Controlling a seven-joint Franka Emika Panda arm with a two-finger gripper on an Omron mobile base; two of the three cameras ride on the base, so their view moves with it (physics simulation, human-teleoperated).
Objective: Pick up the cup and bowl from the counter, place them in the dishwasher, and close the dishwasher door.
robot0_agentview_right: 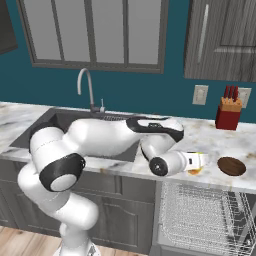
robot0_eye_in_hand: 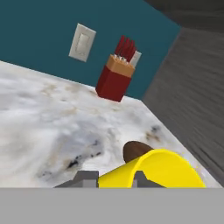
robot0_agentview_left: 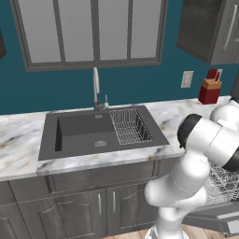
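Yellow cup: apparently pinched at its rim by gripper, on marble counter beside brown bowl.

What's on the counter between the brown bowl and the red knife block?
Nothing: the right base view shows bare marble counter between the bowl and the knife block.

Arm bent low and sideways, hand nearly closed, fingers level.

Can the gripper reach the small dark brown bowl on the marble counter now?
Probably not yet: the gripper is closed on the yellow cup. The brown bowl lies just beyond on the marble counter, unobstructed.
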